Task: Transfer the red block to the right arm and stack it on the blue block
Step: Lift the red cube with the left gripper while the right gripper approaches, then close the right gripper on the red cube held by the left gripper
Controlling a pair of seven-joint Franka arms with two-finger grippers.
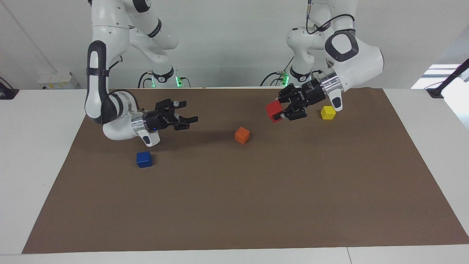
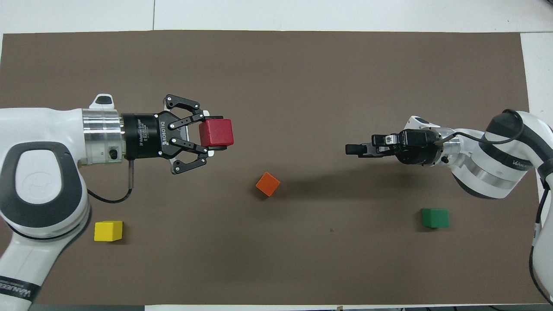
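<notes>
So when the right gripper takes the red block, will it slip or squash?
Probably rigid: the red block keeps square edges in the shut left gripper. Its glossy faces may slip. The open right gripper should meet flat faces, so rolling seems unlikely.

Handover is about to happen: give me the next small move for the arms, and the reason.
Probably bring the left gripper and the right gripper closer together above the orange block. The left one holds the red block in the air; the right one's fingers are open and face it, with a wide gap between.

Orange (image 1: 242,135), yellow (image 1: 328,112), green (image 2: 435,217) cubes; mat (image 1: 234,205)
</notes>
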